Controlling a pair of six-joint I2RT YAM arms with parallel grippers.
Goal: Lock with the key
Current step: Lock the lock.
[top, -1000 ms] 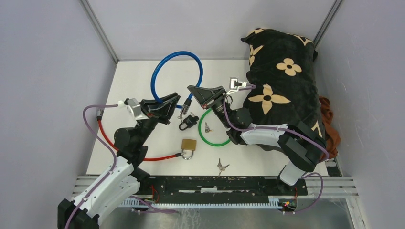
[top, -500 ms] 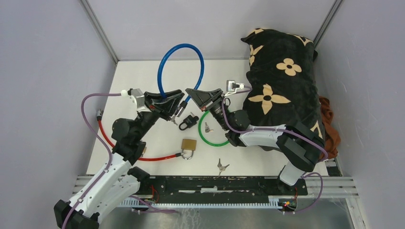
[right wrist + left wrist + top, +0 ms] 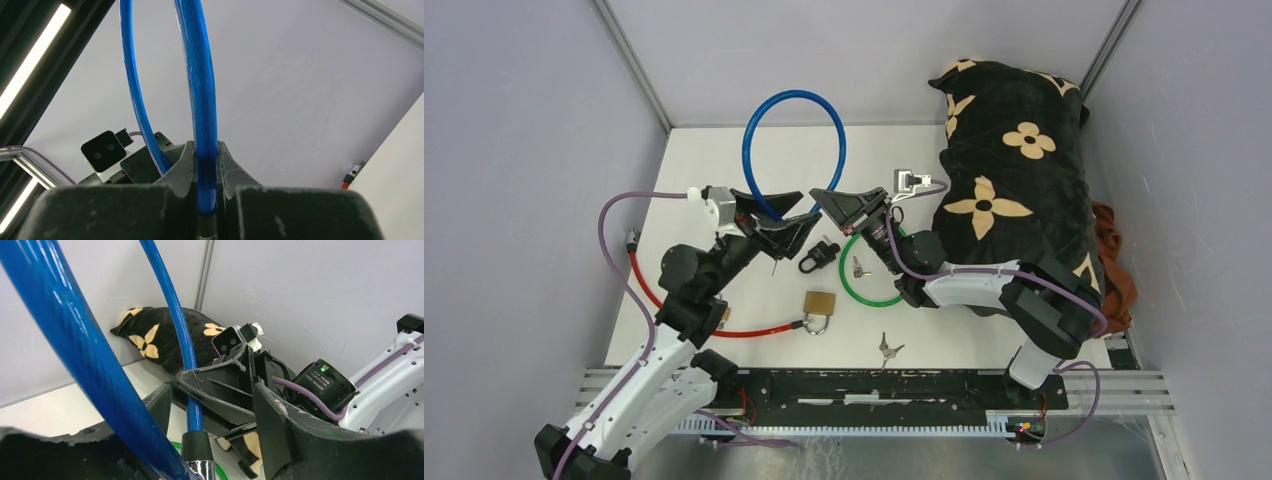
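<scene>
The blue cable lock is held up as an upright loop above the table. My right gripper is shut on one leg of it, and the cable is pinched between its fingers. Facing it, my left gripper is open, its fingers on either side of the cable's black-and-chrome end without touching it. A black lock body lies just below both grippers. A bunch of keys lies near the front edge, and another key sits inside the green cable ring.
A brass padlock on a red cable lies front left. A black cushion with beige flowers fills the right side, with orange cloth behind it. Grey walls close in the table.
My left gripper has opened, close to the right gripper. The blue loop has swung slightly left. The right gripper keeps its hold.
</scene>
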